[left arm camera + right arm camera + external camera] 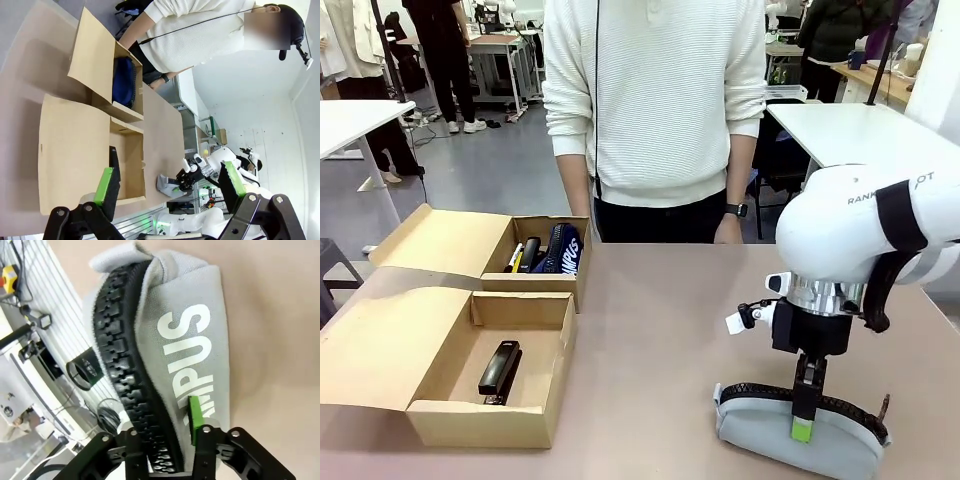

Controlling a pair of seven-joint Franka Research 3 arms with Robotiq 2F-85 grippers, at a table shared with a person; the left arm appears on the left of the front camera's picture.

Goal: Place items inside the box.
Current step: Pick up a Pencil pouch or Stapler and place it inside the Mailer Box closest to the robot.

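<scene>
**Left gripper**: the fingers are spread wide with nothing between the green pads. It hangs above the left side of the tan table, looking across both boxes.

**Near box:** the open brown cardboard box closest to the robot sits at the table's left, with its lid flap folded out to the left. The black stapler lies flat on the box floor, its long axis pointing away from the robot.

**Far box:** a second open brown cardboard box stands just behind the first, touching it or nearly so. The navy blue zip pouch with white print stands on edge against the right wall. To the left of the pouch are a slim yellow item and a dark item (both too small to identify further).

**Person:** a person in a white ribbed sweater stands at the far edge, centre. One hand, with a dark watch on its wrist, rests at the table edge.

**Right gripper**: it points straight down, with the fingers narrowed onto the grey fabric pencil case with black zipper. One green pad presses the printed grey side and the other finger sits beyond the zipper ridge. The pencil case lies on the table at the near right, well apart from both boxes.
</scene>
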